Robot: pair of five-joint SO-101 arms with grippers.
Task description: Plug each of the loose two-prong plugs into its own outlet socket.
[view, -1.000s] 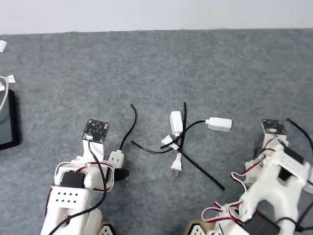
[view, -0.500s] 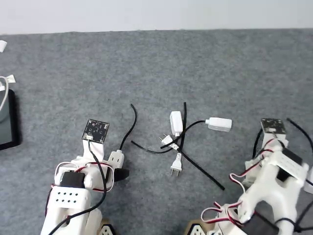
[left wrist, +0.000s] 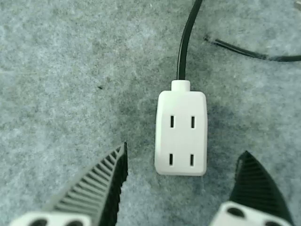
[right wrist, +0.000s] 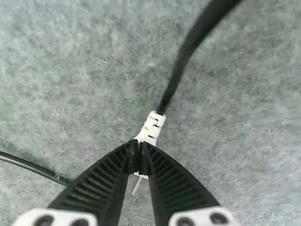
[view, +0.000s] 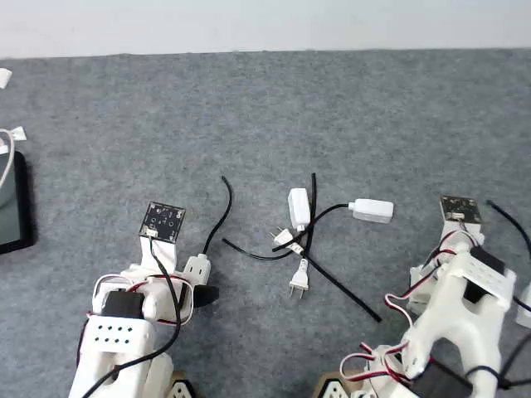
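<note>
Plug (right wrist: 151, 128) clamped in R gripper (right wrist: 138, 144) | socket (left wrist: 181, 127) btwn L gripper (left wrist: 183, 150) tips, spread apart

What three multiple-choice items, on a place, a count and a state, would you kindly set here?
1. Where is the outlet block? A) between the left gripper's jaws B) on a shelf C) on a plate
2. How many slots on its face? A) two B) four C) six
3. The right gripper is: A) wide open B) shut on the white plug C) shut on a cup
1 A: it lies on the carpet between the spread jaws. 2 B: two pairs of slots. 3 B: its jaws meet on the plug.
</note>
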